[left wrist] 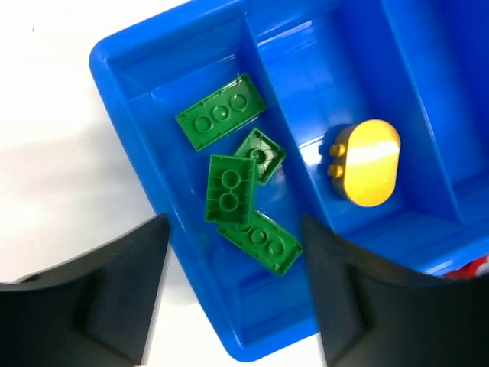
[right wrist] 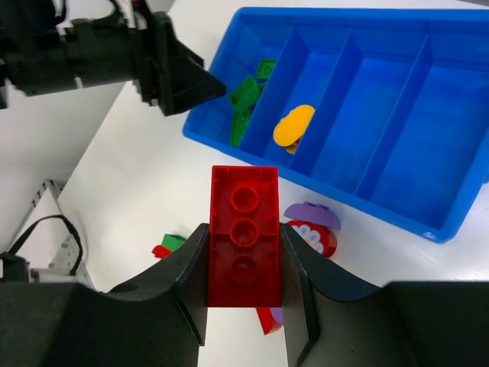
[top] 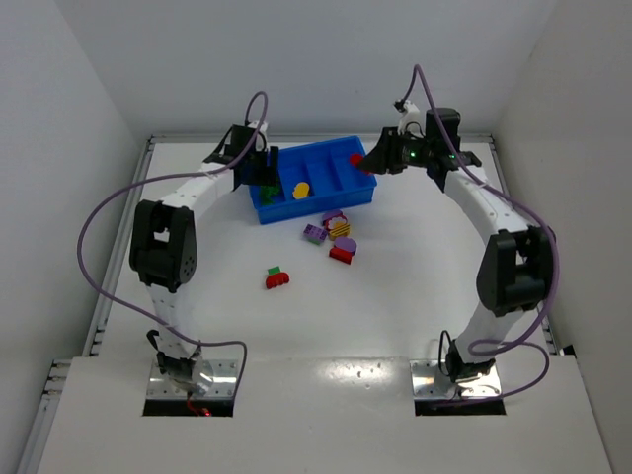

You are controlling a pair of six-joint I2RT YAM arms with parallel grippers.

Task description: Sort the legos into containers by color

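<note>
left gripper [left wrist: 233, 256]: jaws apart, empty, above the tray [left wrist: 114, 76] end compartment holding four green bricks [left wrist: 229, 187] | yellow brick [left wrist: 370, 164]: next compartment | right gripper [right wrist: 244, 264]: clamped on red brick [right wrist: 244, 222], by tray's opposite end | other bricks [top: 339, 235]: loose on table [top: 395, 296]

Left arm [top: 188, 193] extended, left jaws parted, right arm [top: 484, 202] extended, right jaws clamped

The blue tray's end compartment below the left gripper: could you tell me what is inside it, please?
Four green bricks, loosely piled, some overlapping. The open left gripper leaves the compartment's near end in view, and nothing more can be seen there.
</note>
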